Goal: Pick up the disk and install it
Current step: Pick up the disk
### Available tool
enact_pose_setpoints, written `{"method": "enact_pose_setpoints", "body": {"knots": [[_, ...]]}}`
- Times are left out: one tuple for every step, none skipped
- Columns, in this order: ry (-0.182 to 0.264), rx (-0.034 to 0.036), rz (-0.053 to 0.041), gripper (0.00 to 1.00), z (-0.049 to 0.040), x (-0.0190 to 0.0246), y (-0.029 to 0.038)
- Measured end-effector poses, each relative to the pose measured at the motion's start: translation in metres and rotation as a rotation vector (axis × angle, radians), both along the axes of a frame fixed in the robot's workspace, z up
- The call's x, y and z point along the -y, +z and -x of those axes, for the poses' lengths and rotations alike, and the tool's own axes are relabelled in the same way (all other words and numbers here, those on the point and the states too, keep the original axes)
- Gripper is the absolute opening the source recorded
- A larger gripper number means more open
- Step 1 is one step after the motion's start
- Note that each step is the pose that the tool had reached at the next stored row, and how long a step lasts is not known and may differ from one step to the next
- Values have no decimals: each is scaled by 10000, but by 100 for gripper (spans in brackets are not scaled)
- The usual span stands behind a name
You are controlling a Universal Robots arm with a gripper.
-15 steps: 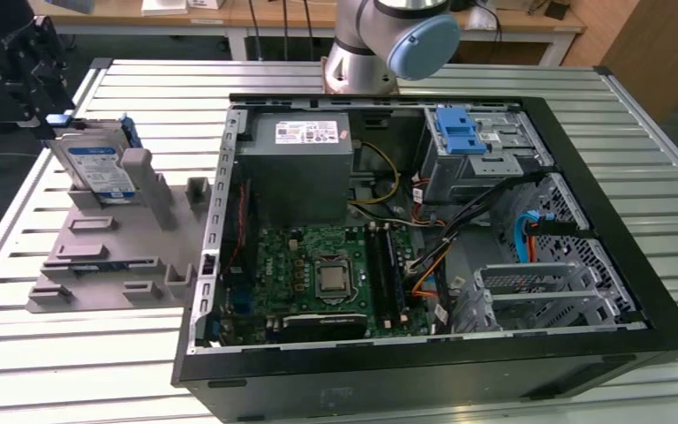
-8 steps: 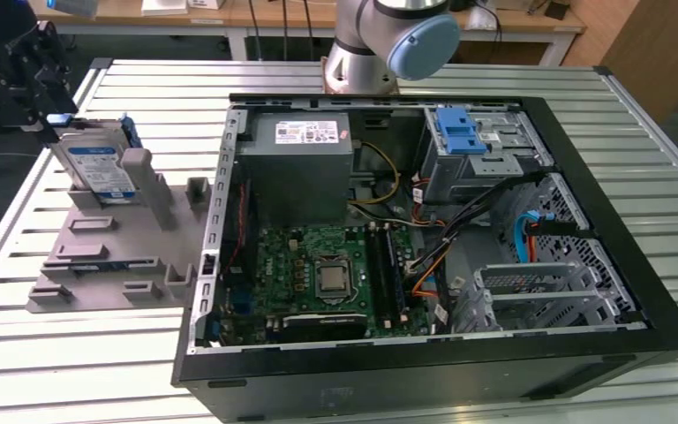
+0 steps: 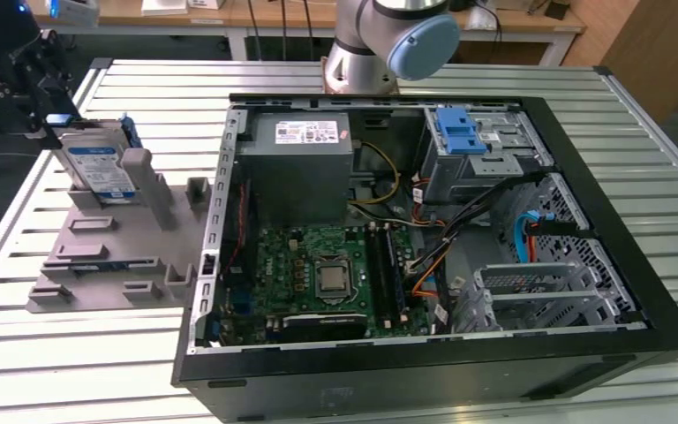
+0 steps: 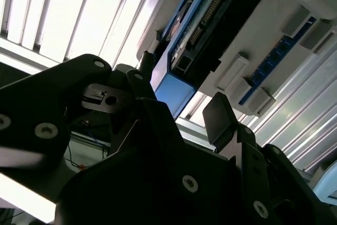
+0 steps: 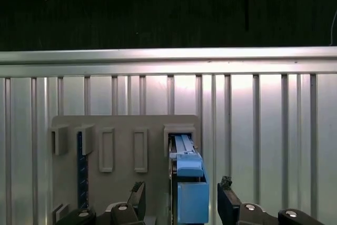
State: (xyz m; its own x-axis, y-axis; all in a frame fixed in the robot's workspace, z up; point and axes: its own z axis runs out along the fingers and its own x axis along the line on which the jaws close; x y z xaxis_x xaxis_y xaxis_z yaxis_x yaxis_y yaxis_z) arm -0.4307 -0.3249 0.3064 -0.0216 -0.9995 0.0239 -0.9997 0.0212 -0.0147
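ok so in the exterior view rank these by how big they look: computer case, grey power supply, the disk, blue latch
Largest to smallest:
1. computer case
2. grey power supply
3. disk
4. blue latch
No two look alike in size.

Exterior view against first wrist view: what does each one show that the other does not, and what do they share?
Exterior view: the open computer case with its motherboard and drive bay. First wrist view: the open gripper, its fingers on both sides of the disk, not touching it. Shared: the disk standing in the grey holder on the slatted table.
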Motion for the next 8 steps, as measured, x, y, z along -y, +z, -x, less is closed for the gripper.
{"method": "enact_pose_setpoints", "body": {"knots": [[-1, 0, 0, 65, 2, 0, -15], [-1, 0, 0, 65, 3, 0, -30], [0, 1, 0, 65, 4, 0, -46], [-1, 2, -1, 65, 5, 0, -60], [0, 2, -1, 65, 6, 0, -73], [0, 1, 0, 65, 7, 0, -83], [0, 0, -1, 65, 7, 0, -92], [-1, 0, 0, 65, 8, -1, -96]]}}
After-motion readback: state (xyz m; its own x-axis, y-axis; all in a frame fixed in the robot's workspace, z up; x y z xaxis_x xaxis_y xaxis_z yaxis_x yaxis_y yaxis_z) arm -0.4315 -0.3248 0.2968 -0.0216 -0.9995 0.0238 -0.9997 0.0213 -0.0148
